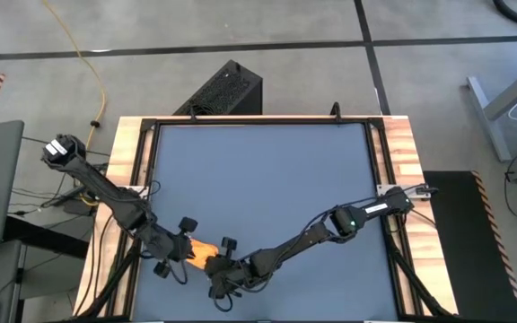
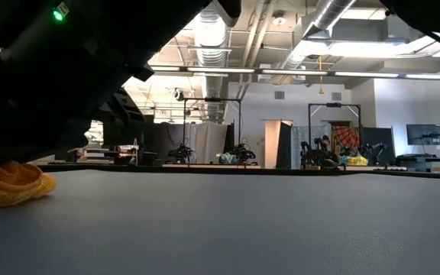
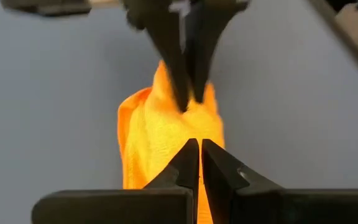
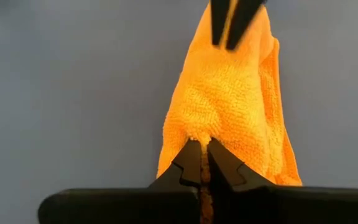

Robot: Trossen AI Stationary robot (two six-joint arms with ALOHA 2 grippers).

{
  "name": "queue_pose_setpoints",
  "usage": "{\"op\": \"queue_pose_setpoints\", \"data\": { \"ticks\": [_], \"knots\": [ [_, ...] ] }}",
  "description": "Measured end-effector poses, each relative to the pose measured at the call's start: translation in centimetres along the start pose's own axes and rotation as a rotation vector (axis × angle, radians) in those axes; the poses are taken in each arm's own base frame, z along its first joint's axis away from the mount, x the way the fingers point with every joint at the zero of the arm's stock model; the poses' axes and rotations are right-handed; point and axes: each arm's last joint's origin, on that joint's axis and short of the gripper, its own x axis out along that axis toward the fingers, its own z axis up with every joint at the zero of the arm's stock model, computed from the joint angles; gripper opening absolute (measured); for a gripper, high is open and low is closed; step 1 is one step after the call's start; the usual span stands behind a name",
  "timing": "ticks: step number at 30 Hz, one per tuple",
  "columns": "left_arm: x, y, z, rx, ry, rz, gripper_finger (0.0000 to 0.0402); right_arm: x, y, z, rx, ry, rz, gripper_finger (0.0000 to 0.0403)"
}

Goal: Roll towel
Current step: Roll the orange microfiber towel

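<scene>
The yellow towel [image 1: 203, 252] lies bunched into a short, thick ridge near the table's front edge, left of the middle. In the low view the towel [image 2: 6, 183] rests on the dark blue tabletop [image 1: 267, 179]. My left gripper [image 3: 199, 144] is shut above the towel's left end and my right gripper [image 4: 204, 144] is shut at its right end. The two face each other along the ridge. In the high view the left gripper [image 1: 189, 250] and right gripper [image 1: 218, 266] stand close together with the cloth between them. My left gripper is shut and empty above the towel's left end [image 3: 194, 127], slanting down from the table's left side. A strip of cloth shows beyond the fingers. The towel's underside stays on the table. My right gripper pinches the towel's right end [image 4: 197, 130] between its two fingers, slanting down from the table's right side. Cloth shows in the slit between the fingers. The towel humps up ahead of the fingertips and its underside lies on the table.
A black perforated box [image 1: 223, 90] stands on the floor beyond the far edge. Wooden frame rails [image 1: 128, 161] run along the table's sides. The tabletop stretches bare toward the far and right edges.
</scene>
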Motion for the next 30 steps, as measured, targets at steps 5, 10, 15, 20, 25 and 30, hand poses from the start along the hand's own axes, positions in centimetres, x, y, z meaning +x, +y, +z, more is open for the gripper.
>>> {"op": "queue_pose_setpoints", "data": {
  "ticks": [5, 10, 15, 20, 25, 30],
  "knots": [
    [1.6, 0.3, -0.6, -0.02, 0.075, 0.044, 0.0001, -0.4, -0.1, 0.3, 0.015, 0.005, -0.003, 0.0025],
    [2.7, 0.6, -1.1, -0.041, 0.127, 0.073, 0.0, -0.6, -0.1, 0.5, 0.011, 0.021, 0.021, 0.0036],
    [3.0, 1.0, -1.3, -0.074, 0.148, 0.086, 0.0, -1.4, 0.1, 1.5, 0.01, 0.032, 0.026, 0.0073],
    [3.0, 1.3, -1.5, -0.134, 0.196, 0.019, 0.0, -3.0, 0.2, 2.5, -0.014, 0.046, -0.016, 0.0123],
    [3.0, 2.4, -2.2, -0.255, 0.26, 0.041, 0.0, -4.2, 1.0, 2.6, -0.047, 0.028, -0.029, 0.0183],
    [3.3, 3.3, -2.9, -0.337, 0.241, -0.052, 0.0, -5.0, 2.4, 3.2, -0.115, -0.073, -0.013, 0.0227]
  ]
}}
